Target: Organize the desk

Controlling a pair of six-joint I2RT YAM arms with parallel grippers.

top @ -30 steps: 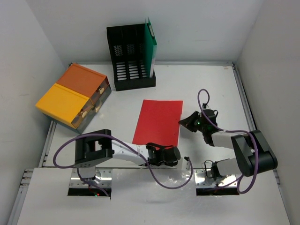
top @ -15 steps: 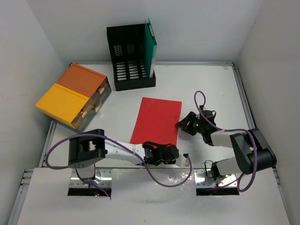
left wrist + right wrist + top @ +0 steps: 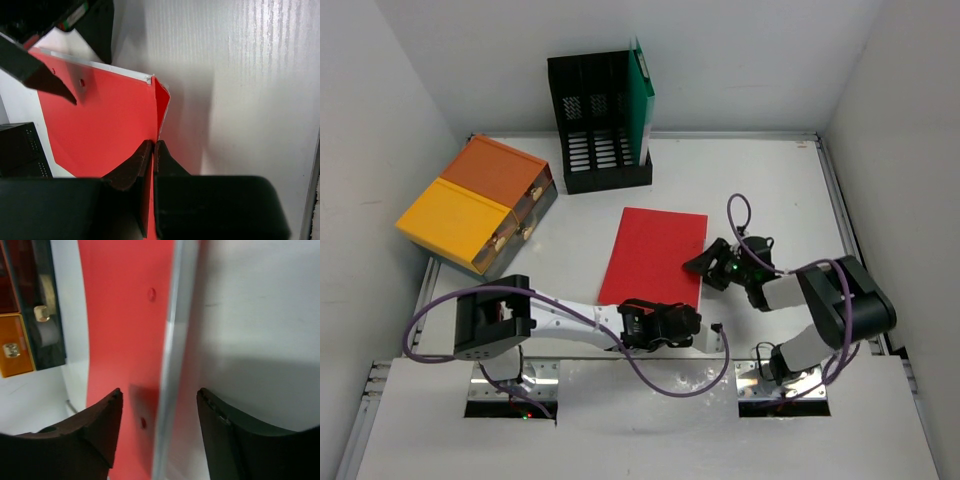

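Note:
A red folder (image 3: 655, 258) lies on the white desk (image 3: 770, 190) with its near edge lifted. My left gripper (image 3: 694, 318) is shut on the folder's near right corner, and the left wrist view shows that corner (image 3: 110, 120) bent up between my closed fingers (image 3: 153, 144). My right gripper (image 3: 698, 266) is open and low at the folder's right edge. In the right wrist view one finger is over the red folder (image 3: 125, 315), the other is over the bare desk (image 3: 260, 315), and the gripper (image 3: 160, 392) straddles the edge without touching it.
A black mesh file rack (image 3: 595, 130) holding an upright green folder (image 3: 642, 100) stands at the back. An orange-and-yellow drawer box (image 3: 478, 205) sits at the left and also shows in the right wrist view (image 3: 20, 340). White walls close in on three sides.
My right gripper has moved a little left at the folder's right edge. My left arm has shifted a little left, still gripping the folder's corner.

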